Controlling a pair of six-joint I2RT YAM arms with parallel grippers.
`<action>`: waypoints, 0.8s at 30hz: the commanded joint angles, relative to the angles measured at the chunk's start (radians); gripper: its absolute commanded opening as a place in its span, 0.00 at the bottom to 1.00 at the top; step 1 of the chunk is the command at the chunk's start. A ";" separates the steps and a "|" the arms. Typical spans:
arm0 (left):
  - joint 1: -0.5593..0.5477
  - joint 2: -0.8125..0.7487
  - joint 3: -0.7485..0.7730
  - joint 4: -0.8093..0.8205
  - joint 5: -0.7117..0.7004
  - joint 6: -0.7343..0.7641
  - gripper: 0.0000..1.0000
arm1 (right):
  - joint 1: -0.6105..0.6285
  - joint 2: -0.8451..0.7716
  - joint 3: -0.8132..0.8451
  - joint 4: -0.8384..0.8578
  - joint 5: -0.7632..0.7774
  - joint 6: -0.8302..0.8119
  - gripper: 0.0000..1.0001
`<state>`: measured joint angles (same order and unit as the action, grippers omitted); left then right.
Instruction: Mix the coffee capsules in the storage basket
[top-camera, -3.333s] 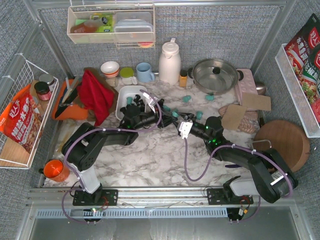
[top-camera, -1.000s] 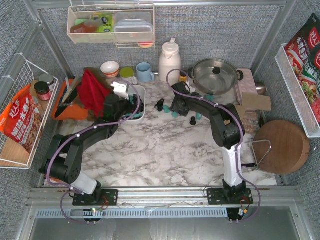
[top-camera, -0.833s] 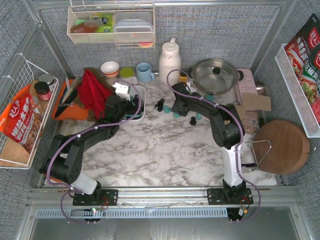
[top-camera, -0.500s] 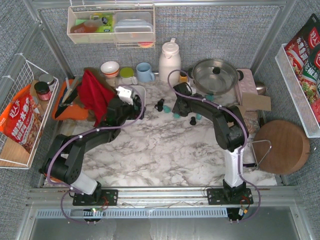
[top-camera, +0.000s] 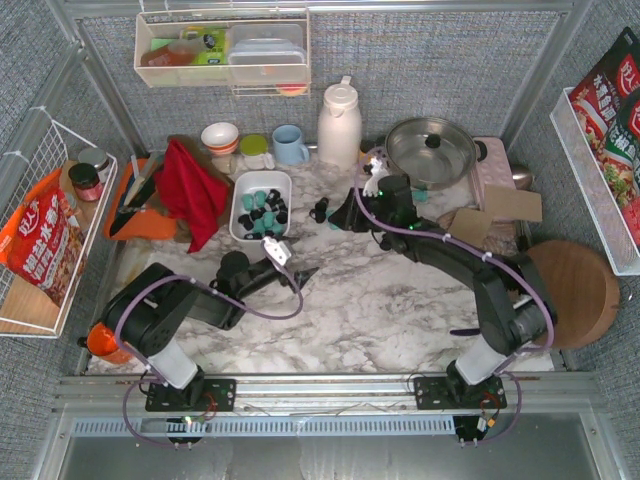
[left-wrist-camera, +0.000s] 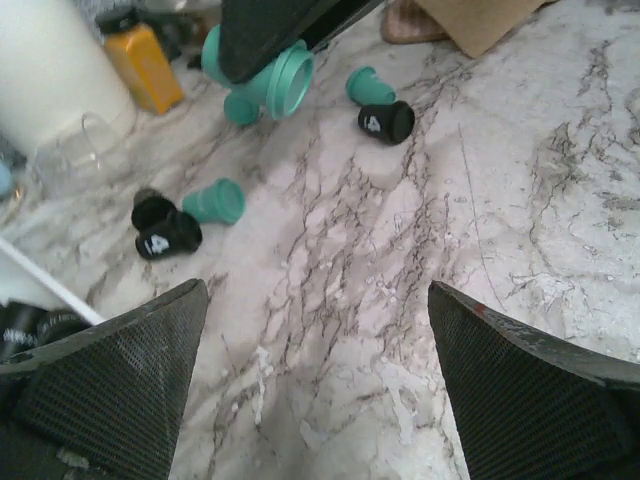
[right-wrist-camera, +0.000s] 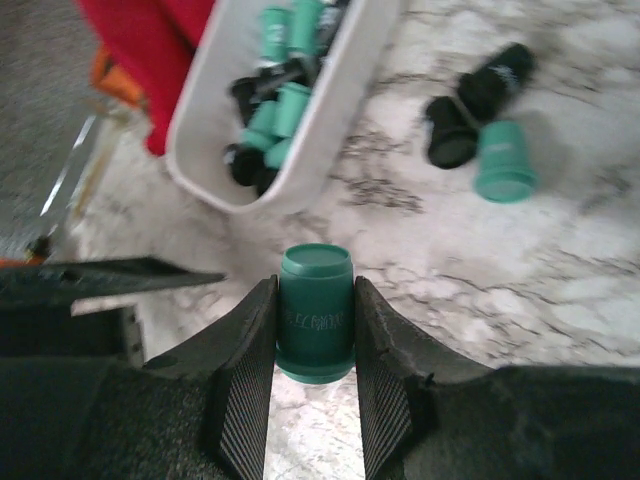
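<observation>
The storage basket (top-camera: 243, 192) is a small white dish at the back left, with teal and black coffee capsules (top-camera: 262, 210) inside; in the right wrist view its wall (right-wrist-camera: 345, 95) lies just ahead. My right gripper (right-wrist-camera: 315, 330) is shut on a teal capsule (right-wrist-camera: 315, 305), held above the marble right of the basket (top-camera: 343, 213). Loose capsules lie nearby: two black (right-wrist-camera: 470, 105), one teal (right-wrist-camera: 503, 160), another black one (top-camera: 385, 241). My left gripper (top-camera: 303, 274) stands open over bare marble (left-wrist-camera: 315, 400), nothing between its fingers (left-wrist-camera: 110, 390).
A white thermos (top-camera: 338, 125), a small orange jar (left-wrist-camera: 145, 65), a lidded steel pot (top-camera: 430, 150) and a blue mug (top-camera: 290, 145) line the back. A red cloth (top-camera: 190, 190) lies left of the basket. A wooden board (top-camera: 565, 290) and cardboard (top-camera: 510, 205) sit right.
My left arm has drawn back from the basket toward the near side, jaws still open. My right gripper has closed on a teal capsule and now holds it off the marble.
</observation>
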<state>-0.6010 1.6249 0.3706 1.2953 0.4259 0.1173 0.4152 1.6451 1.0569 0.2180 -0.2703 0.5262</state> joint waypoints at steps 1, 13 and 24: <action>-0.019 0.051 0.000 0.368 0.096 0.121 0.99 | 0.010 -0.074 -0.114 0.330 -0.217 -0.033 0.20; -0.069 0.083 0.046 0.381 0.024 0.161 0.99 | 0.053 -0.192 -0.212 0.299 -0.333 -0.122 0.20; -0.091 0.086 0.066 0.378 0.043 0.215 0.77 | 0.084 -0.191 -0.199 0.213 -0.355 -0.155 0.20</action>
<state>-0.6842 1.7061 0.4271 1.5990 0.4458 0.3016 0.4908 1.4540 0.8455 0.4442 -0.6041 0.3931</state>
